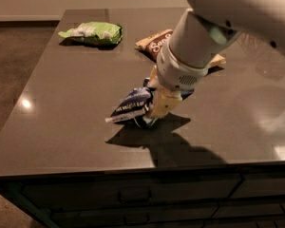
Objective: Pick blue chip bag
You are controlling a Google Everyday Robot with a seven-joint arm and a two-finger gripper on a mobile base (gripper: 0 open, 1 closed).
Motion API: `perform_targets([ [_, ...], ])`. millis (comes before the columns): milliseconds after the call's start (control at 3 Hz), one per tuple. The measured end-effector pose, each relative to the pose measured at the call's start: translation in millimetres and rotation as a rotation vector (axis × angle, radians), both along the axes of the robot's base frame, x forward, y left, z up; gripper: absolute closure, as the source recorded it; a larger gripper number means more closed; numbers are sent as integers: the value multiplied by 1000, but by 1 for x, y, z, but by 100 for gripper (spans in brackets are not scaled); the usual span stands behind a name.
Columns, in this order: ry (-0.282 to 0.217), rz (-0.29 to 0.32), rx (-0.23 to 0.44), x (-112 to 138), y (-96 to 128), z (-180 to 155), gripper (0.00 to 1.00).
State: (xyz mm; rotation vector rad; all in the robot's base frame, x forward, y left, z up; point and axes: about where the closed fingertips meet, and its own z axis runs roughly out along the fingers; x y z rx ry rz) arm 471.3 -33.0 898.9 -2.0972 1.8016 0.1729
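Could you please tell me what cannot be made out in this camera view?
Right end of the blue chip bag: hidden behind the gripper, which is pressed against it above the table.
Most of the brown bag: covered by the arm.
Upper part of the arm: cut off by the top and right edges.
Lettering on the blue chip bag: too small to read.
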Motion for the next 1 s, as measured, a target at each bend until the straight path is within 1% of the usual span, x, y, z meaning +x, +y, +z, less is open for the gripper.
perform_targets([
  [333,-29,10,40,17,1,37,100],
  [667,-48,17,75,26,0,71,100],
  [1000,-66,40,128,27,0,111,100],
])
